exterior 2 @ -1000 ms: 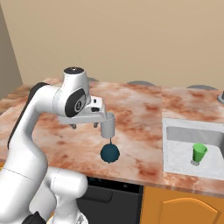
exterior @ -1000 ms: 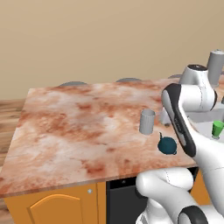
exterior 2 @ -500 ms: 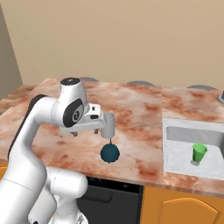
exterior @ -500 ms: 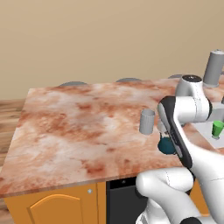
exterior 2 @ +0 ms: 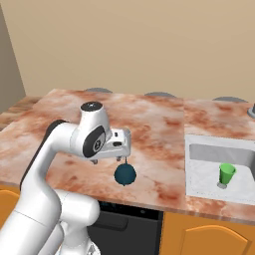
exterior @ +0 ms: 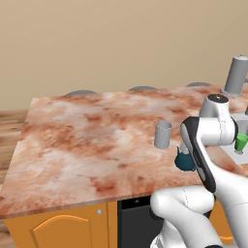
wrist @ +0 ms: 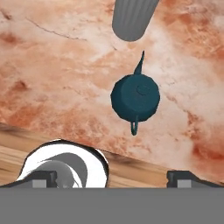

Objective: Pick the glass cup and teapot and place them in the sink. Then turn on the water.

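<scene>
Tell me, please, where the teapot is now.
The teapot stands on the marble counter near its front edge, left of the sink and just in front of the glass cup.

We found the teapot [exterior 2: 125, 174] on the counter [exterior 2: 154, 119] near its front edge, with the glass cup [exterior: 162, 134] just behind it. The sink [exterior 2: 199, 172] sat in the counter's right end, a small cup [exterior 2: 226, 175] inside it, and the tap [exterior: 236, 75] stood behind it.

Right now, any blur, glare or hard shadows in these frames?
Hand view: teapot and cup are sharp, with no glare and no clear shadows. Left base view: flat, even light on the counter. Right base view: sink evenly lit, green cup crisp.
</scene>
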{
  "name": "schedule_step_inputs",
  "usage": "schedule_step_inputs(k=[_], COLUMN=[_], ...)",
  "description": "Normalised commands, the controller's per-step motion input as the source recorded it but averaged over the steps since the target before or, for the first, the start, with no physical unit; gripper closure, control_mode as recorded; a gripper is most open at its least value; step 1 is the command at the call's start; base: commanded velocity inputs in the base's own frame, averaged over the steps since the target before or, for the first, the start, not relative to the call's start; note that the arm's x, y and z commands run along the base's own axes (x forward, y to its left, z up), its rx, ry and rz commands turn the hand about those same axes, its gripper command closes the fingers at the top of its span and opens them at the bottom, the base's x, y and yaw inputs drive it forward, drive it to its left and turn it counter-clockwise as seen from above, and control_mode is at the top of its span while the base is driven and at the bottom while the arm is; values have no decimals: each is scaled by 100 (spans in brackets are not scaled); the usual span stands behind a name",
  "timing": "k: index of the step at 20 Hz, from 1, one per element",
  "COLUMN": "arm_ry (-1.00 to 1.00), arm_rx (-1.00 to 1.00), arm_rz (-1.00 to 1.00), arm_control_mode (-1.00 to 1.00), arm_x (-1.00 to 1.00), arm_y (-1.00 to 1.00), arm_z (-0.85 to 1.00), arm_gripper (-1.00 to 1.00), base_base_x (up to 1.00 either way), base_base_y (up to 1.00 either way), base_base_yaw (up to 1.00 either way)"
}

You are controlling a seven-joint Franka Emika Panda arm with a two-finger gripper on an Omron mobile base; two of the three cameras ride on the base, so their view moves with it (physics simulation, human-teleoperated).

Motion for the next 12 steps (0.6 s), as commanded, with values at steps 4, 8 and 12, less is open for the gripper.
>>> schedule_step_inputs(k=[4,8,12], arm_ry=[6,7,8], arm_rx=[0,0,0], arm_rz=[0,0,0], arm_control_mode=[-100,-100,-100], arm_x=[29,19,5], arm_y=[-22,-20,-15], arm_z=[-14,-30,-40], arm_gripper=[-100,-100,-100], base_base_x=[0,0,0], base_base_y=[0,0,0], base_base_yaw=[0,0,0])
